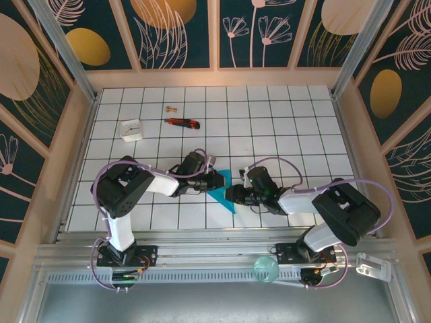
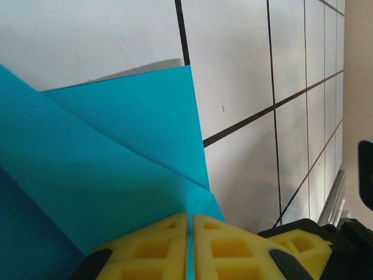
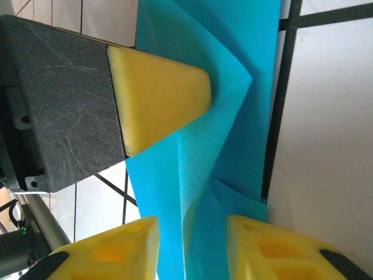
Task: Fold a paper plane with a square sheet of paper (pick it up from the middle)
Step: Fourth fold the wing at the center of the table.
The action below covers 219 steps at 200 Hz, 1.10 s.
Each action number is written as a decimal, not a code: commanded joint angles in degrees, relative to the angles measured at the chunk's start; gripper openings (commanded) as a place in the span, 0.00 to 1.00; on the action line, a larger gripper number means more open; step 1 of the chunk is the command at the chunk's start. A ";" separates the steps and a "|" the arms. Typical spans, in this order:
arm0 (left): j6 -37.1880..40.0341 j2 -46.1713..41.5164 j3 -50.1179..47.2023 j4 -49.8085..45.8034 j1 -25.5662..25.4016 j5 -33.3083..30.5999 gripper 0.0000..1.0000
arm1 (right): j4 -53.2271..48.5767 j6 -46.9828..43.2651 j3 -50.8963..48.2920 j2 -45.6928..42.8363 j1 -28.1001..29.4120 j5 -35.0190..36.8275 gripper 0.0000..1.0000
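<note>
Paper, creased and teal, sits pinched in left gripper.

We see a robot lab cell: white gridded table walled left, right and far by leaf-printed panels on aluminium posts

teal sheet cropped, brass item indistinct

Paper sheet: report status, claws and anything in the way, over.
Left claw shut on the creased teal sheet. Right claw open, fingers either side of it. Knife and white block far back, well apart.
</note>
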 commanded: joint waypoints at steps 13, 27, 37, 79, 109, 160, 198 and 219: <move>1.47 2.04 0.26 -3.22 0.51 -1.20 0.12 | 2.52 0.02 1.50 1.20 0.69 -1.98 0.35; 1.41 2.13 0.15 -3.10 0.47 -1.23 0.13 | 2.99 -0.22 1.62 1.65 0.65 -2.57 0.35; 1.38 2.07 0.00 -3.01 0.40 -1.20 0.12 | 3.36 -0.40 1.84 1.99 0.67 -2.93 0.35; 1.22 1.97 -0.05 -2.90 0.53 -1.22 0.12 | 0.66 -2.24 2.59 0.80 -0.42 -2.89 0.35; 1.23 2.00 0.00 -2.85 0.48 -1.18 0.13 | -4.16 -3.86 1.92 -3.53 -1.41 -0.45 0.39; 1.22 2.36 0.12 -2.73 0.46 -1.03 0.13 | -12.59 -6.43 0.54 -11.59 -2.85 3.85 0.46; 1.16 2.41 -0.01 -2.71 0.45 -1.03 0.12 | -14.73 -5.81 0.03 -15.57 0.48 4.58 0.33; 1.09 2.38 -0.01 -2.63 0.44 -1.16 0.12 | -15.27 -6.12 1.06 -15.97 3.92 6.16 0.25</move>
